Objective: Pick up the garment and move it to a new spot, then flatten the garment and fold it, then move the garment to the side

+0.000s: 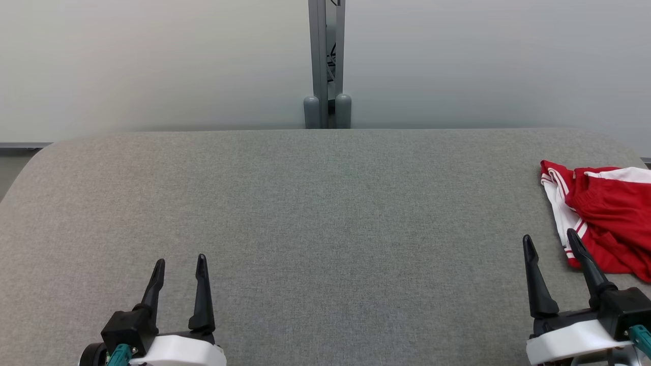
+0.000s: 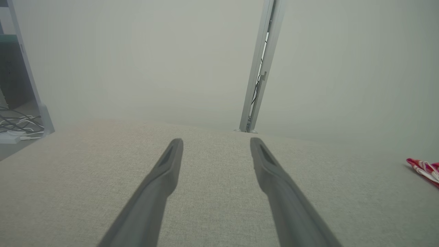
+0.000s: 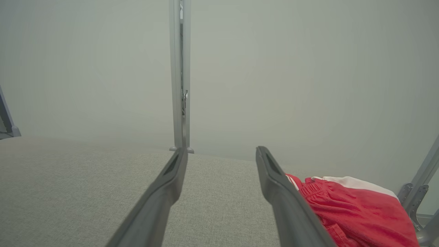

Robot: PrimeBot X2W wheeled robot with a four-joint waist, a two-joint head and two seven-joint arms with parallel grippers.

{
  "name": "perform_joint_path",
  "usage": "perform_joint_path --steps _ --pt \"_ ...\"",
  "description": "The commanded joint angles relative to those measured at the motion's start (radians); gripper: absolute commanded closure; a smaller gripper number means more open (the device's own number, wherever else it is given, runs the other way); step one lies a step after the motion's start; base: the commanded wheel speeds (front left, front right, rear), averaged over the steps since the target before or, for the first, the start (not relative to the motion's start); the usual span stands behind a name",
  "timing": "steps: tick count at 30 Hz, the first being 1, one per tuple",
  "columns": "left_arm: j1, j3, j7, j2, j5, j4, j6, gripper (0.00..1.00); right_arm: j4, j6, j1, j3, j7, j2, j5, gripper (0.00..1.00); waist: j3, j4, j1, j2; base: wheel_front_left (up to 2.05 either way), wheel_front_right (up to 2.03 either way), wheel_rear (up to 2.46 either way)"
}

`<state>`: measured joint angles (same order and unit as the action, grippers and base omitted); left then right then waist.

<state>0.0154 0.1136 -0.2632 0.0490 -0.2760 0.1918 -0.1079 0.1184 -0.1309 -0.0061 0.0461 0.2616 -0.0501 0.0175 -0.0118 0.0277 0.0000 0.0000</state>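
A crumpled red garment point(image 1: 608, 213) with white stripes lies at the right edge of the grey table point(image 1: 315, 213), partly cut off by the picture's edge. My right gripper point(image 1: 551, 239) stands open at the lower right, its right fingertip just at the garment's near-left edge, nothing between the fingers. In the right wrist view the garment point(image 3: 349, 212) lies to the right of the open gripper point(image 3: 221, 151). My left gripper point(image 1: 180, 262) is open at the lower left, far from the cloth. From the left wrist, the gripper point(image 2: 216, 140) is open, and a corner of the garment point(image 2: 425, 169) shows at far right.
A grey partition wall runs behind the table, with a metal post point(image 1: 326, 61) at its middle. Cables and a shelf frame point(image 2: 20, 123) lie off the table's left end. A metal bracket point(image 3: 416, 199) stands beyond the garment on the right.
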Motion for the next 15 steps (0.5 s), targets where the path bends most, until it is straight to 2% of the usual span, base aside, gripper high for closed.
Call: perform_joint_path --steps 1,7,15 --pt "0.011 -0.006 -0.001 0.004 -0.002 0.003 -0.005 0.0 0.005 0.0 0.012 -0.003 0.004 -0.003 0.005 0.0 -0.002 0.0 0.0 0.0 0.0 0.0 0.0" --pt "0.016 -0.01 -0.001 0.004 -0.003 0.012 -0.006 0.0 0.008 0.0 0.012 -0.005 0.004 -0.003 0.005 0.0 -0.008 0.0 0.0 0.0 0.0 0.0 0.0" --pt "0.02 -0.011 -0.001 0.004 -0.01 0.001 0.014 0.0 0.01 0.0 0.015 -0.004 0.004 -0.003 -0.002 0.0 -0.013 0.001 0.0 0.0 0.0 0.0 0.0"
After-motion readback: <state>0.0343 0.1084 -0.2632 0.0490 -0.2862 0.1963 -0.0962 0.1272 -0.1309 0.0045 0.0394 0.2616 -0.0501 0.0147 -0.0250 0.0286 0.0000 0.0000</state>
